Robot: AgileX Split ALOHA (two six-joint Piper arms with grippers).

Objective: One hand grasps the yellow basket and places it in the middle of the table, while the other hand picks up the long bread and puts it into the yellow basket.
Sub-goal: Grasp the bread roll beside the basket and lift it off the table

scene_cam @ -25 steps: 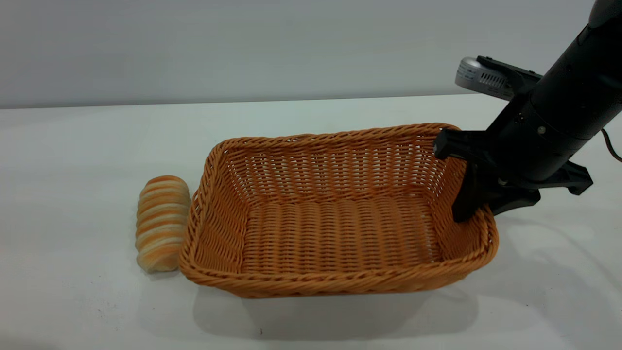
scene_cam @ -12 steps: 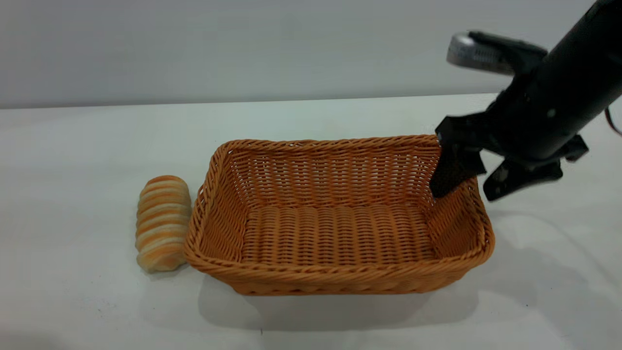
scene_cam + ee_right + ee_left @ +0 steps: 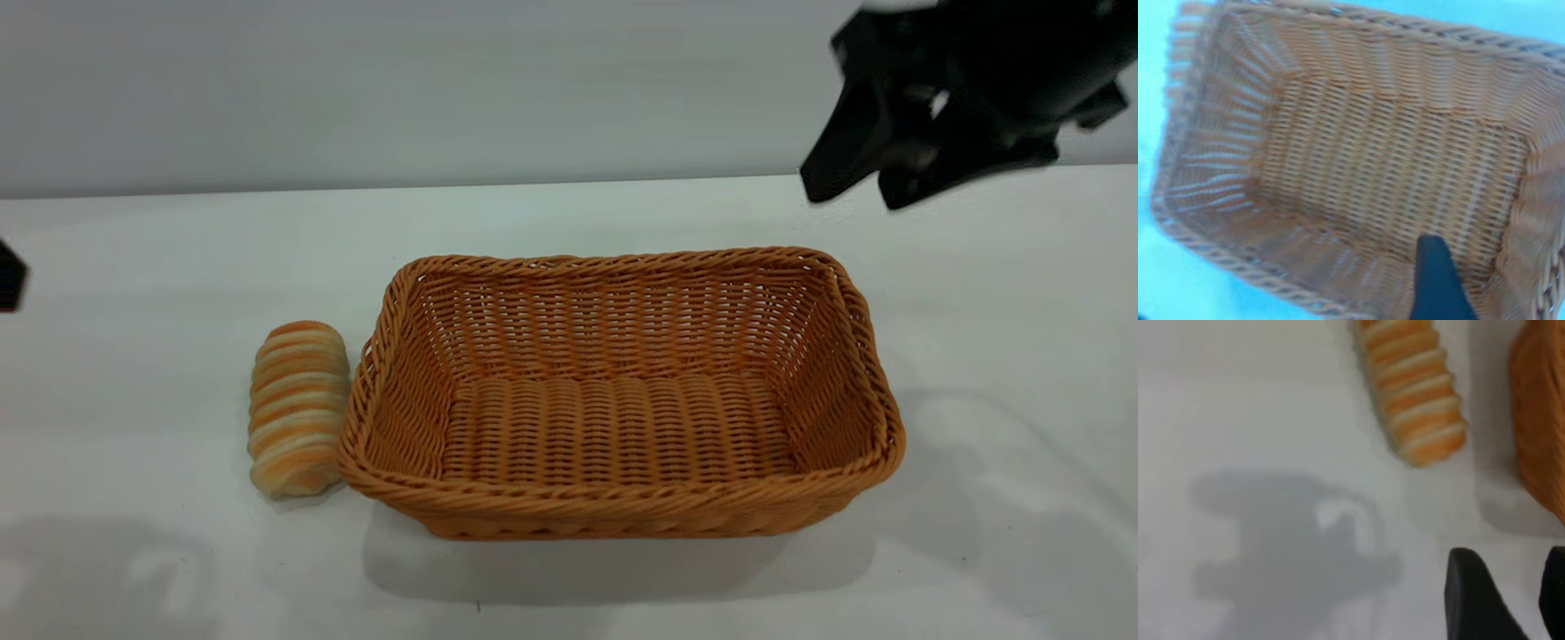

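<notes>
Long bread (image 3: pixel 298 408) touching yellow basket (image 3: pixel 622 524); right hand (image 3: pixel 849 182) above, seemingly open.

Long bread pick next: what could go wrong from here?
1. The long bread lies close against the yellow basket; a claw finger may hit the wicker wall.
2. The left claw is off to one side of the bread.
3. The right claw has released, so the basket can slide if bumped.

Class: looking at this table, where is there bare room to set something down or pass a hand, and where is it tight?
Free: the table left of the bread, the strip behind the basket, the area to its right, and the basket's bare floor. The right gripper hangs above, clear. Tight: the narrow gap between bread and basket.
</notes>
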